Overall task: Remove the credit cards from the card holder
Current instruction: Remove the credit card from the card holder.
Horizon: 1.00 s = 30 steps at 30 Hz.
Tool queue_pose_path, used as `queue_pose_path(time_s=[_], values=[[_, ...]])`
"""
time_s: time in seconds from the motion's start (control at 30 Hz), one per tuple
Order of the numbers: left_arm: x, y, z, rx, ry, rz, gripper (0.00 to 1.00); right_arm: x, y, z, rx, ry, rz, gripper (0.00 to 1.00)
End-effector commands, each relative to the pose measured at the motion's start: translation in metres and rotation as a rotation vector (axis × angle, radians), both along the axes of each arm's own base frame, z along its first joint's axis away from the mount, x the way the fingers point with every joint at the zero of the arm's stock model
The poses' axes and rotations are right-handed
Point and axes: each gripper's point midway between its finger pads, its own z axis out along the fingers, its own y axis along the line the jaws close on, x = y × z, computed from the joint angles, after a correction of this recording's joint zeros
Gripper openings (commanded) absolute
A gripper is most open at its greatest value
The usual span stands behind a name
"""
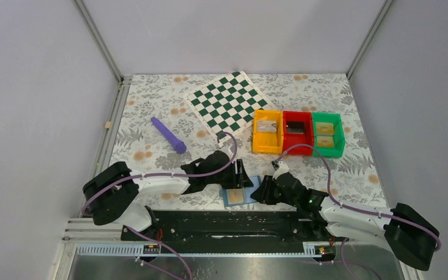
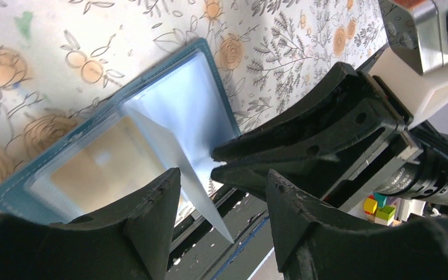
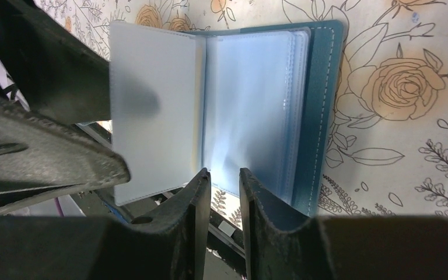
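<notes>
Card holder (image 1: 240,195) lies open on desk (image 1: 151,116), gold credit card (image 2: 102,166) in its sleeve, not yet out. Left gripper (image 2: 223,178) fingers wide, straddling holder's lifted sleeve page. Right gripper (image 3: 224,175) fingers narrow at holder's edge, grip unclear. Next, likely: pinch card edge, slide out.

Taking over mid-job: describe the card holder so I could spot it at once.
Start from the floral table and go to its near edge, where the left claw and right claw sit close together. The card holder lies open flat between them. It is the only blue thing, with a clear sleeve showing a yellowish card, unlike the orange, red and green bins farther back.
</notes>
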Motion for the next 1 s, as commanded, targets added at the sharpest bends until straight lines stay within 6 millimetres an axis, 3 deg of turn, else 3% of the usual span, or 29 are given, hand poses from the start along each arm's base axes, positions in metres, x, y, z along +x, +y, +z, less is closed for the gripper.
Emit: queue_pose_path(time_s=[0.0,0.23,0.47,0.63,0.77,0.97], values=[[0.008,-0.025,0.024,-0.086,-0.047,-0.038,0.55,0.003,-0.006,0.004,-0.029,-0.029,-0.019,0.31],[0.013,-0.034,0.014,-0.051,-0.04,-0.053,0.55,0.002,-0.007,0.013,-0.006,-0.04,-0.017,0.29],[0.017,-0.039,0.002,-0.016,-0.024,-0.055,0.55,0.001,-0.005,0.048,0.081,-0.093,-0.01,0.28],[0.02,-0.039,0.0,-0.003,-0.022,-0.047,0.55,-0.002,0.006,0.062,0.148,-0.11,0.031,0.28],[0.021,-0.039,0.0,0.008,-0.019,-0.051,0.55,-0.003,0.013,0.067,0.175,-0.115,0.059,0.27],[0.024,-0.031,0.002,0.014,-0.025,-0.02,0.55,-0.003,0.02,0.056,0.157,-0.084,0.076,0.27]])
